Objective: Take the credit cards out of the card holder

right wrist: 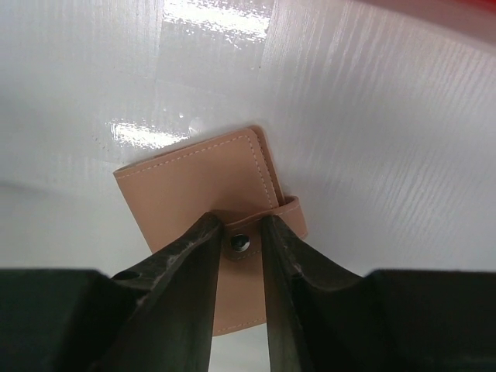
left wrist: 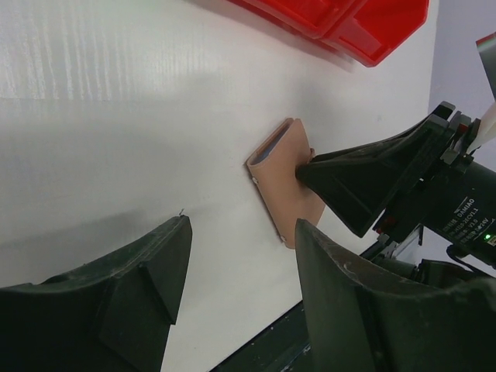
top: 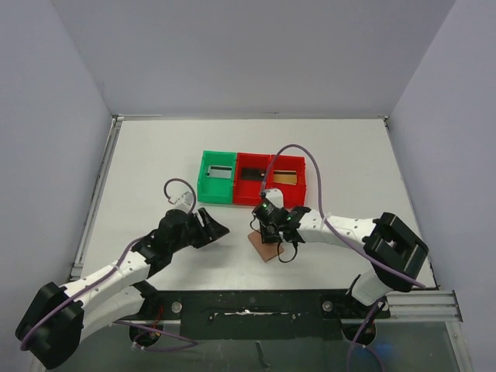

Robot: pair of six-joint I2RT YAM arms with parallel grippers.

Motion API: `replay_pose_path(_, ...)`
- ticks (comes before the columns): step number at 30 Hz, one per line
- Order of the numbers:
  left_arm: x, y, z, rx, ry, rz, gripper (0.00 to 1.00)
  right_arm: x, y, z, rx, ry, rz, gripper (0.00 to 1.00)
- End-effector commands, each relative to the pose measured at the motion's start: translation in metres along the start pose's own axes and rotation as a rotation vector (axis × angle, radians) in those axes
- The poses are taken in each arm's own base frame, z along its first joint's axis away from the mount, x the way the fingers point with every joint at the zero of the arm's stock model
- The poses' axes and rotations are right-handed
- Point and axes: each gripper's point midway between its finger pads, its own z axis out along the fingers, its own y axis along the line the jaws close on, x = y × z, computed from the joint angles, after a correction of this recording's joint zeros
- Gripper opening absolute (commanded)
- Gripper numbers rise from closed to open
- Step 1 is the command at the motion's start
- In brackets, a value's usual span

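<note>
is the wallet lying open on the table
No, the wallet lies folded shut, its tab wrapped over the edge.

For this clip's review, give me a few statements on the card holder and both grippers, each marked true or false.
1. The tan leather-like card holder lies open with cards showing. False: it is folded shut, its tab wrapped over the edge.
2. The right gripper has its fingertips either side of the tab's metal snap. True.
3. The left gripper grips the card holder. False: it is open and apart from it.
4. The card holder rests on the white table. True.
</note>
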Motion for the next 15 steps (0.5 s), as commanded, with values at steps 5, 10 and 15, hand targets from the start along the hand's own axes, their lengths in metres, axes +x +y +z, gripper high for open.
replay_pose_path(5, -0.012, -0.039, 0.006, 0.068, -0.039, 0.047, 0.54, 0.013, 0.006, 0.005, -0.093, 0.001, 0.093, 0.19)
replay_pose_path(10, -0.003, -0.049, 0.014, 0.052, -0.031, 0.076, 0.55, 0.01, 0.0, 0.001, -0.156, -0.017, 0.174, 0.13)
replay_pose_path(15, 0.012, -0.055, 0.032, 0.041, -0.005, 0.071, 0.58, 0.007, -0.005, -0.002, -0.199, -0.031, 0.226, 0.07)
